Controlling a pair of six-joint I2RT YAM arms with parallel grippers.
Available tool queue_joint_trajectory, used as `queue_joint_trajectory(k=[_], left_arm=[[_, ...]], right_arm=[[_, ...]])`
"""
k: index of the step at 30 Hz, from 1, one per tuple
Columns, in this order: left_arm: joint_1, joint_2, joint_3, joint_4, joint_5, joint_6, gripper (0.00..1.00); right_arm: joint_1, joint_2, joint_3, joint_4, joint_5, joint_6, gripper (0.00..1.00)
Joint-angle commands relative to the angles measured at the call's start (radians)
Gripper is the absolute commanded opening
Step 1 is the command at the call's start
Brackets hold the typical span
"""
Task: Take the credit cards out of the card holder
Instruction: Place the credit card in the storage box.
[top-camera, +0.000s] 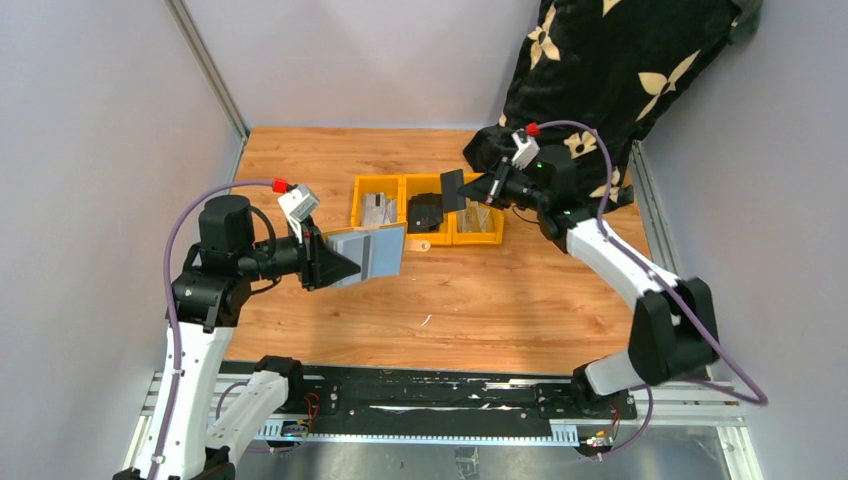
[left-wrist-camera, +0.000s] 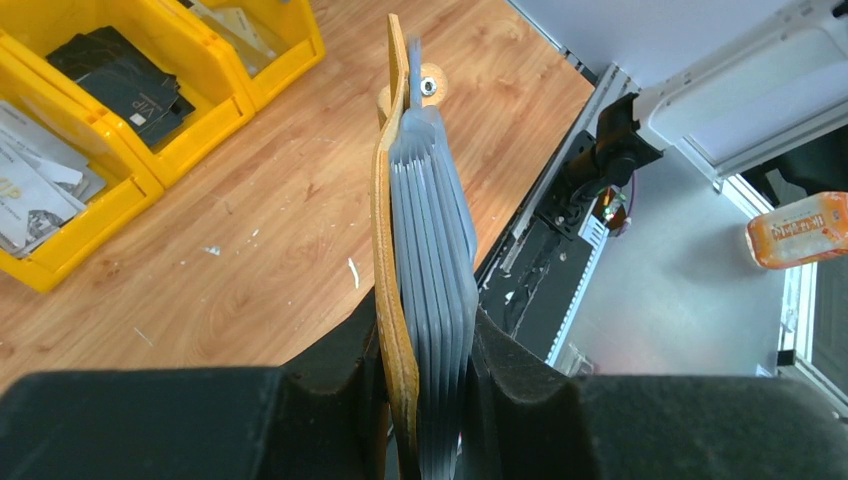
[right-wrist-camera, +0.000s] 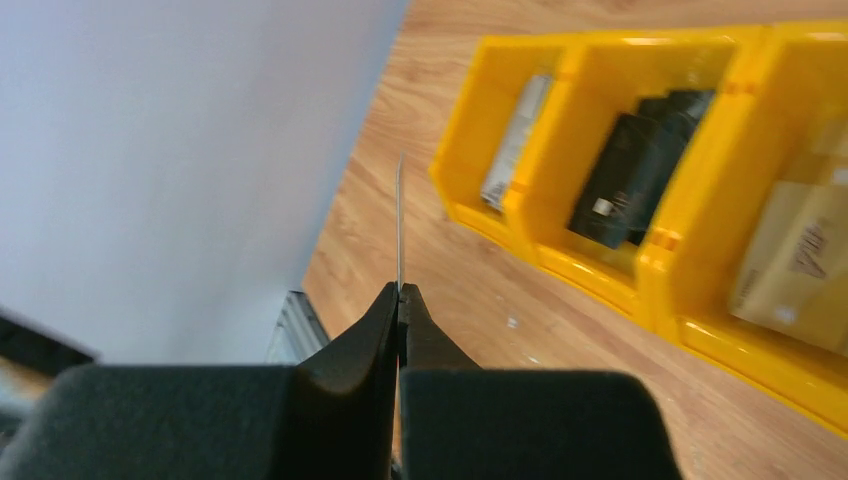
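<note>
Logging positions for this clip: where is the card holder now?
The card holder is left of centre in the top view, clamped in the left gripper, just nearer than the yellow bins.

Mustard-tan card holder (left-wrist-camera: 383, 250) aloft on edge, grey pockets fanned; one thin card (top-camera: 452, 190) well apart, upright.

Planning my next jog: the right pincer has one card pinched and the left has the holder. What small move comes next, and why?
Probably lower the right pincer toward the yellow bins and release its card. It is shut on one thin card, clear of the card holder, which the left pincer grips with more cards inside.
</note>
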Motion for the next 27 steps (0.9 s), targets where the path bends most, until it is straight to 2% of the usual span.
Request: queue_joint_trajectory(k=[1, 6, 12, 27], left_arm=[[-0.003, -0.035, 0.034, -0.004, 0.044, 0.02, 0.08], [-0.003, -0.043, 0.038, -0.004, 0.06, 0.005, 0.08], [-0.003, -0.053, 0.032, -0.004, 0.119, -0.006, 0.07], [-0.003, -0.08, 0.035, -0.006, 0.171, -0.008, 0.05]], right_arm=[[0.064, 0.14, 0.127, -0.179, 0.17, -0.142, 0.0], [0.147, 0.295, 0.257, -0.245, 0.347, -0.18, 0.0], [0.205, 0.468, 0.394, -0.295, 0.488, -0.159, 0.0], [0.258, 0.708, 0.591, -0.369, 0.582, -0.151, 0.0]])
